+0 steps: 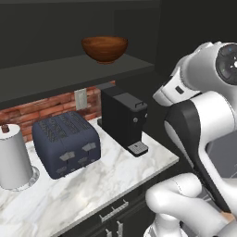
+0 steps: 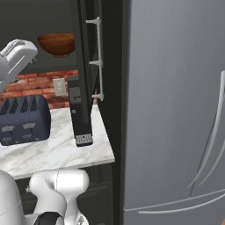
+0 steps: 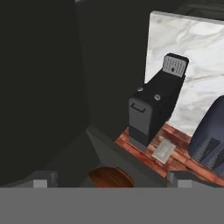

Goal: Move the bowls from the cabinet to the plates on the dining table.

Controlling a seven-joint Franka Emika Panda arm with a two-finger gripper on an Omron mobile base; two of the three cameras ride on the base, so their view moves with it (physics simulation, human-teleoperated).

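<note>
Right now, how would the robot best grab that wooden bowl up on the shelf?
Probably by the rim: the bowl stands upright and open-topped on the cabinet shelf, so one finger inside and one outside its near wall, coming from the open front.

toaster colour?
Dark slate blue toaster, beside the black coffee machine; clearest in the left base view.

Kitchen; toaster (image 1: 66, 142), fridge (image 2: 176, 110), marble counter (image 1: 106, 178).

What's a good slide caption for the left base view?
Wooden bowl on the open cabinet shelf above toaster and coffee machine.
</note>
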